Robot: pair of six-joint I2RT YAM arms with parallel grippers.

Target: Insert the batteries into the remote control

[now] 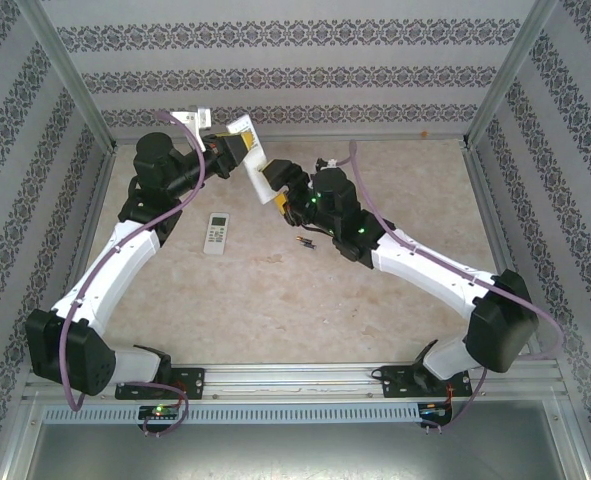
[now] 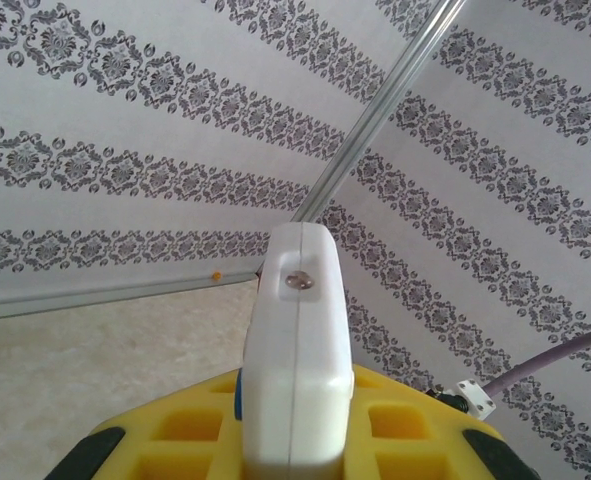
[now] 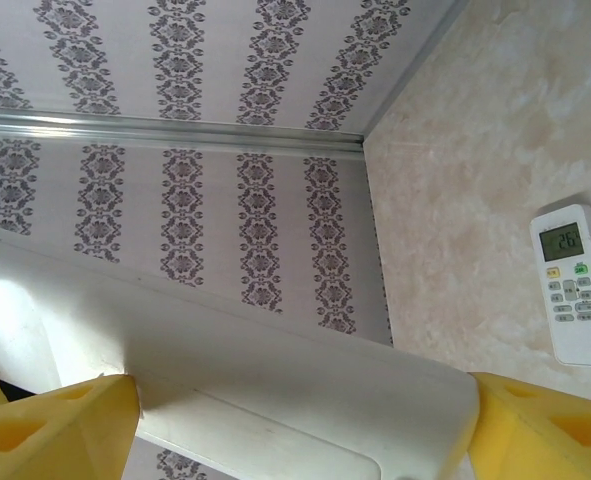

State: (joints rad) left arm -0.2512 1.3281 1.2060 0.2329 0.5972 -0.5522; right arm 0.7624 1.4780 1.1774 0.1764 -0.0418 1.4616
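The long white remote control (image 1: 258,165) hangs in the air at the back of the table, with my left gripper (image 1: 237,150) shut on its upper end. In the left wrist view its narrow edge (image 2: 295,340) stands up between the yellow fingers (image 2: 415,440). My right gripper (image 1: 280,195) is at its lower end. In the right wrist view the plain white back (image 3: 275,390) crosses between the wide-apart yellow fingers (image 3: 55,425) and runs on past the left one; that gripper (image 3: 300,425) is open. The batteries (image 1: 303,242), small dark cylinders, lie on the table just below the right gripper.
A shorter white remote with a display window (image 1: 216,232) lies on the table left of the batteries, also in the right wrist view (image 3: 573,285). Patterned walls and metal frame posts (image 1: 75,90) close in the back and sides.
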